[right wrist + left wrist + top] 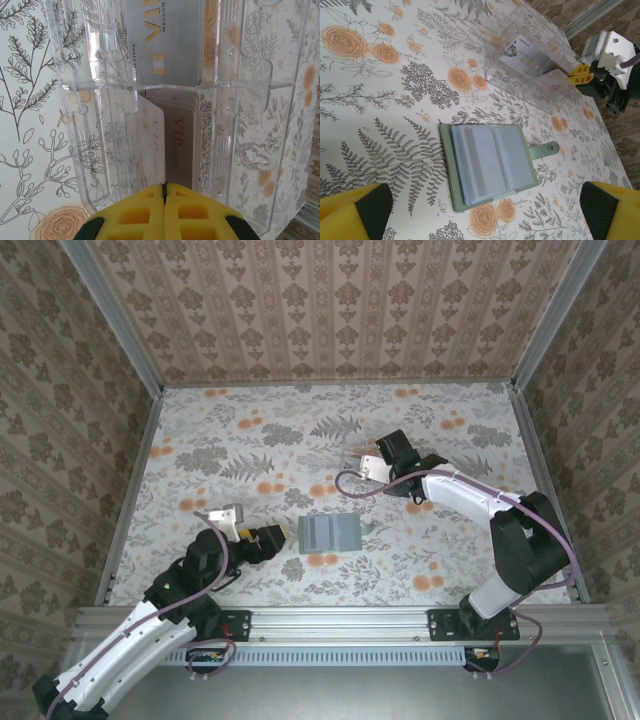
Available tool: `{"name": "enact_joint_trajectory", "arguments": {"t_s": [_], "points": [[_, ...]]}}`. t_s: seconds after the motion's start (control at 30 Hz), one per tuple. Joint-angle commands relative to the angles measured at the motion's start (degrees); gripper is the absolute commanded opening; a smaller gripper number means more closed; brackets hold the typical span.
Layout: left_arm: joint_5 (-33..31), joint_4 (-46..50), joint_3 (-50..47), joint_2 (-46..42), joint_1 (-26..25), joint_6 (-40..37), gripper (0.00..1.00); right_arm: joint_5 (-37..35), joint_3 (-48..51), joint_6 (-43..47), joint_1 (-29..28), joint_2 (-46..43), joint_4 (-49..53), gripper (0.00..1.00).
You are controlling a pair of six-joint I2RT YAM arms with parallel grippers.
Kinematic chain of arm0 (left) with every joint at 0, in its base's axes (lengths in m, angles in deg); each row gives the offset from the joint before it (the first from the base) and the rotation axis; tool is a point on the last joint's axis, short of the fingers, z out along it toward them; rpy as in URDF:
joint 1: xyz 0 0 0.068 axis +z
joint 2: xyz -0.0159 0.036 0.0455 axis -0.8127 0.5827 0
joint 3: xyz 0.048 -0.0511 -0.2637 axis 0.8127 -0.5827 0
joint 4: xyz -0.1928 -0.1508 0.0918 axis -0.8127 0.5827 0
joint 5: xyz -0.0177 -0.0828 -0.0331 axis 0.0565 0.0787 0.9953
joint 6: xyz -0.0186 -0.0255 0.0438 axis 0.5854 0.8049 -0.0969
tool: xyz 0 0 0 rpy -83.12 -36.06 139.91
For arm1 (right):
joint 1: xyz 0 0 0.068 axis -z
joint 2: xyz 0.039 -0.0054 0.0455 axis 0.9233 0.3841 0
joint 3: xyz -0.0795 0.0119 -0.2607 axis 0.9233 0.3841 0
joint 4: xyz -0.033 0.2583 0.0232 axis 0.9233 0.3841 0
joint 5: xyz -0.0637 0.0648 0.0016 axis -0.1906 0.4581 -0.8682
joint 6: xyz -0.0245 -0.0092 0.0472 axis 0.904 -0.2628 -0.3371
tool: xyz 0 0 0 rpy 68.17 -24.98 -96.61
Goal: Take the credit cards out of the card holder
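The card holder (pixel 332 532) lies open on the floral table, its grey-green cover under two blue-grey panels (pixel 490 162); a pale card with a darker stripe (pixel 470 165) shows in the left panel. My left gripper (pixel 277 536) hovers just left of it, open, its fingers wide apart (pixel 484 212) with nothing between them. My right gripper (pixel 352 462) sits over the clear tray (pixel 90 125), shut (pixel 165 194), apparently pinching a credit card printed "VIP card" (pixel 179 145) that reaches into the tray. Another grey credit card (pixel 162 45) lies in the tray's far compartment.
The clear plastic tray (pixel 530 55) stands beyond the wallet, with the right gripper's yellow fingers (pixel 582 75) at its end. The wallet's snap strap (pixel 545 149) sticks out to its right. Patterned walls and metal rails (pixel 130 490) border the table.
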Motion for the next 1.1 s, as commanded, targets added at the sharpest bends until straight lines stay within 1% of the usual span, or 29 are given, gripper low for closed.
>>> {"name": "enact_joint_trajectory", "arguments": {"t_s": [0.0, 0.03, 0.07, 0.17, 0.33, 0.37, 0.4, 0.67, 1.07], "points": [[0.3, 0.4, -0.7, -0.9, 0.5, -0.3, 1.0, -1.4, -1.7, -0.9, 0.4, 1.0, -0.2, 0.06], [0.3, 0.5, -0.7, -1.0, 0.5, -0.3, 1.0, -1.9, -1.7, -1.1, 0.4, 1.3, -0.4, 0.12], [0.3, 0.4, -0.7, -1.1, 0.5, -0.4, 1.0, -2.1, -1.7, -1.3, 0.4, 1.3, -0.4, 0.14], [0.3, 0.7, -0.8, -1.2, 0.7, -0.5, 1.0, -2.2, -1.9, -1.9, 0.4, 1.4, -0.6, 0.18], [0.5, 1.0, -0.9, -1.3, 0.7, -0.6, 1.0, -3.2, -1.9, -1.8, 0.4, 1.8, -1.1, 0.21], [0.4, 0.9, -1.0, -1.4, 0.7, -0.5, 1.0, -3.2, -2.0, -1.9, 0.4, 1.9, -1.0, 0.27], [0.5, 0.9, -1.0, -1.5, 0.8, -0.5, 1.0, -3.4, -2.0, -1.9, 0.4, 2.0, -1.2, 0.3], [0.7, 1.5, -1.0, -1.8, 0.9, -0.6, 1.0, -7.9, -3.5, -2.8, 0.5, 4.5, -4.4, 0.3], [0.9, 2.1, -1.6, -3.4, 1.3, -0.4, 1.0, -8.8, -4.2, -5.2, 1.1, 4.8, -4.8, 0.3]]}}
